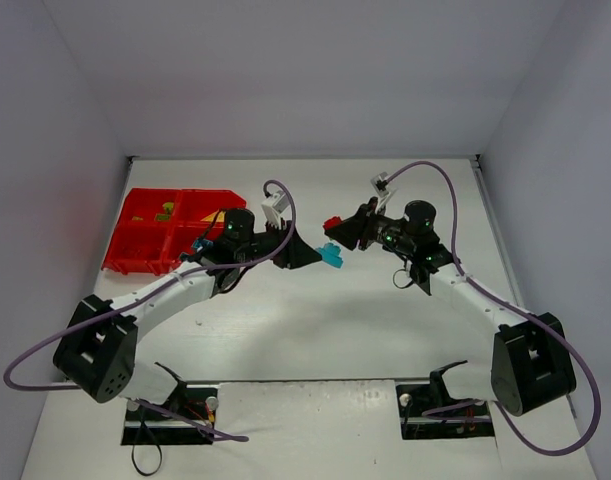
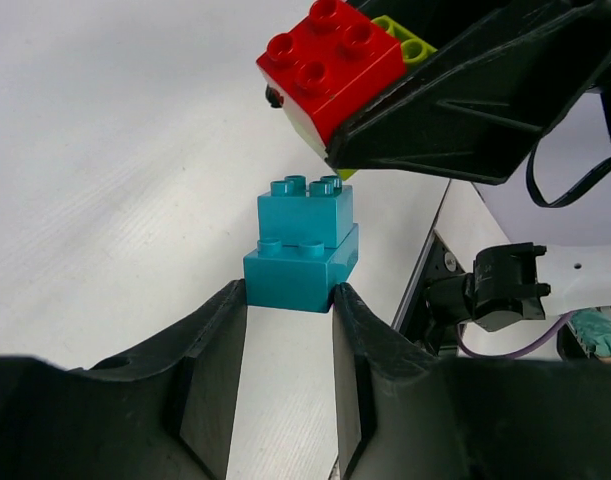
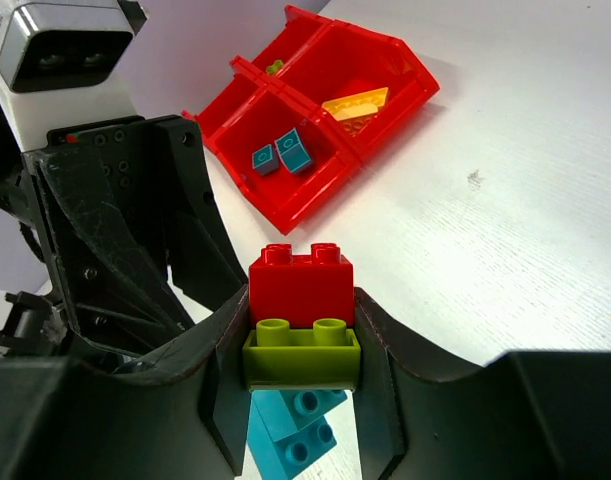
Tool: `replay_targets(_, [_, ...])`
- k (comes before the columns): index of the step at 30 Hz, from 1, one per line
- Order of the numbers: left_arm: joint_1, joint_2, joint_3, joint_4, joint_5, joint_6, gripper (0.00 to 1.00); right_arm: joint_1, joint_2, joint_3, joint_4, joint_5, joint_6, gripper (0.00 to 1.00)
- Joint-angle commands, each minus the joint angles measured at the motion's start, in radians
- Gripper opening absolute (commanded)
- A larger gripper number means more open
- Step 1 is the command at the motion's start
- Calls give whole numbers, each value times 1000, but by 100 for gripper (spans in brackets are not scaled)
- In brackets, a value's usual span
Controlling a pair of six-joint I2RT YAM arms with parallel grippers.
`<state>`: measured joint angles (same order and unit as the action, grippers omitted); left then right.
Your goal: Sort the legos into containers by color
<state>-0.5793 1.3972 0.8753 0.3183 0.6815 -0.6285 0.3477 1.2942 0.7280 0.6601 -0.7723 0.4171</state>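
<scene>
Left hand: closed on the teal stack, two teal legos clicked together, mid-bench.
Right hand: clamped on a red brick seated on a lime brick, just beside the teal stack.
Step, by my reading: split red from lime. Grip one colour per hand and pull straight, no twisting.
Tray: far left. Holds teal pieces, with a yellow piece in the next compartment. The lime speck beyond is probably a brick.
</scene>
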Motion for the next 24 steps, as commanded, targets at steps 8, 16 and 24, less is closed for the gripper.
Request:
replay_targets(8, [9,77,-21,70,-69,18,2,-3,5,39,-169,290,-121,3])
replay_targets(16, [7,49,-41,-22,-154,81,2,4,91,70,-445,573,-107,4])
replay_targets(24, [-17,-26,-30,-146,-263,177,2,53,282,132,-582,769,-46,13])
